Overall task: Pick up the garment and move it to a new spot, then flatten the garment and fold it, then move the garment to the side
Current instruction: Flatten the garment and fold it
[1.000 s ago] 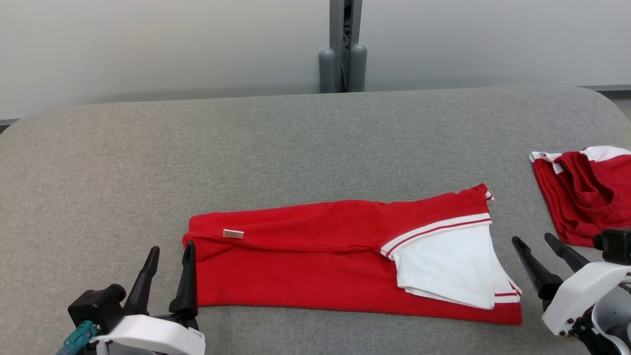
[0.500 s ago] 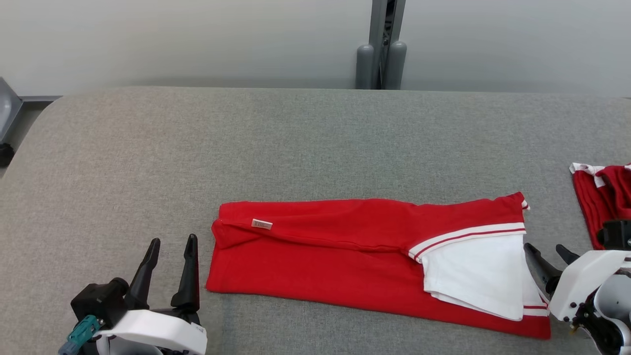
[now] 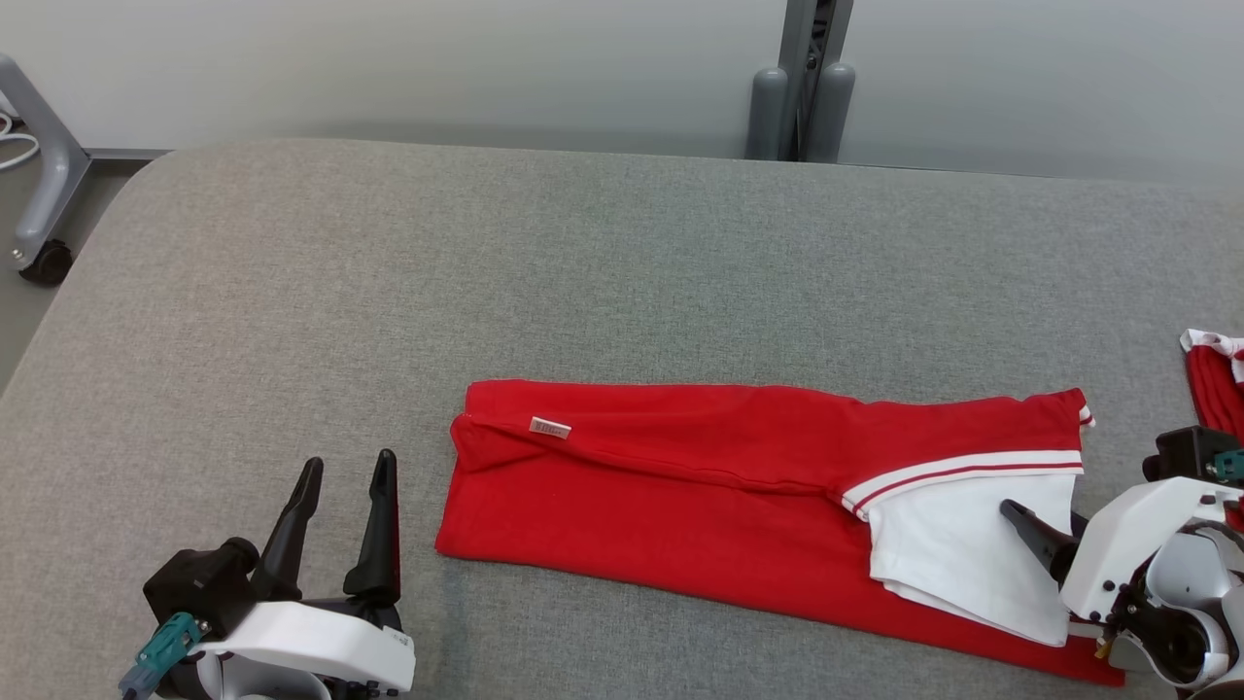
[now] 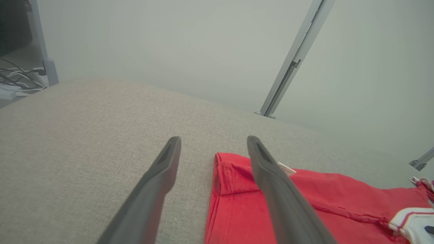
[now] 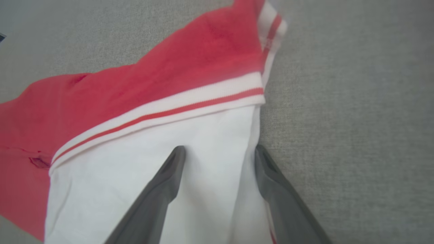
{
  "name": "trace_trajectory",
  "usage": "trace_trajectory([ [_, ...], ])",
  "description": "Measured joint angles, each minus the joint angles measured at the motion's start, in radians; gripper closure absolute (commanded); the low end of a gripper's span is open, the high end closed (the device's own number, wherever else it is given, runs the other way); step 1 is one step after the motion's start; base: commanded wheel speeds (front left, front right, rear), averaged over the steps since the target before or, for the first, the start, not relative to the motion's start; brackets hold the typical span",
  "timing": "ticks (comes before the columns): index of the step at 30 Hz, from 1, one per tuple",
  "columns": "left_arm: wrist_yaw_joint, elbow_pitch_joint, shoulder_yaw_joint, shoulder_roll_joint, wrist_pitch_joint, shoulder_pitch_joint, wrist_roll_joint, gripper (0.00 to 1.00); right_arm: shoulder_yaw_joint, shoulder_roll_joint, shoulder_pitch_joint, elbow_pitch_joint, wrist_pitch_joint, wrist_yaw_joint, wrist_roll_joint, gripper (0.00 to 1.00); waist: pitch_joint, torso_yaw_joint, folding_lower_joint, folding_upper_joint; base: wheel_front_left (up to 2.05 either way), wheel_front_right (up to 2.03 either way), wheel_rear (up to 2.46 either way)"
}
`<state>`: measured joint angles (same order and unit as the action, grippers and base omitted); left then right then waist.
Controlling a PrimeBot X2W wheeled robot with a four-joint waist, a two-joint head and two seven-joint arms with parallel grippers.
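A red garment (image 3: 680, 496) lies folded into a long strip across the grey table (image 3: 486, 253), with its white, red-striped sleeve (image 3: 952, 564) at the right end. My left gripper (image 3: 348, 465) stands open at the lower left, a short gap away from the garment's left end (image 4: 234, 176). My right gripper (image 3: 1040, 513) is open low over the white sleeve (image 5: 142, 162). In the right wrist view its left finger is over the sleeve and its right finger (image 5: 268, 166) lies along the sleeve's outer edge. Nothing is held.
A second red and white garment (image 3: 1215, 379) lies at the table's right edge, just beyond my right wrist. A grey post (image 3: 802, 87) stands behind the table. A wheeled frame leg (image 3: 44, 258) stands off the rounded far-left corner. Cables (image 4: 17, 81) lie on the floor there.
The head camera has turned left, so the whole picture has slid right. My right gripper has come in over the white sleeve. My left gripper now stands further from the garment's left end.
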<state>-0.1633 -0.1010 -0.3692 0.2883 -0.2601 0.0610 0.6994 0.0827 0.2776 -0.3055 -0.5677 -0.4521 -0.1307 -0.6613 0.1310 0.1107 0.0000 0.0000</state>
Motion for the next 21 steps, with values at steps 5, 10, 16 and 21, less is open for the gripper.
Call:
trace_trajectory([
  [5, 0.002, -0.003, 0.0, -0.004, 0.0, 0.0, 0.0, 0.0, 0.046, 0.009, -0.016, -0.021, -0.013, 0.0, -0.001, 0.57, -0.001, 0.007, 0.0, 0.0, 0.0, 0.0, 0.0],
  [10, 0.003, -0.005, 0.0, -0.005, 0.0, 0.0, 0.0, 0.0, 0.095, 0.013, -0.03, -0.048, 0.004, 0.0, 0.019, 1.0, -0.003, 0.007, 0.0, 0.0, 0.0, 0.0, 0.0],
  [16, 0.002, -0.005, 0.002, -0.005, 0.0, -0.002, -0.002, 0.0, 0.087, 0.019, -0.048, -0.083, 0.081, -0.002, 0.03, 1.0, -0.01, -0.005, 0.0, 0.0, 0.0, 0.0, 0.0],
  [21, 0.002, -0.003, 0.002, -0.007, 0.0, -0.013, -0.002, 0.0, 0.06, 0.05, -0.059, -0.075, 0.137, -0.001, 0.027, 1.0, -0.023, -0.03, 0.0, 0.0, 0.0, 0.0, 0.0],
])
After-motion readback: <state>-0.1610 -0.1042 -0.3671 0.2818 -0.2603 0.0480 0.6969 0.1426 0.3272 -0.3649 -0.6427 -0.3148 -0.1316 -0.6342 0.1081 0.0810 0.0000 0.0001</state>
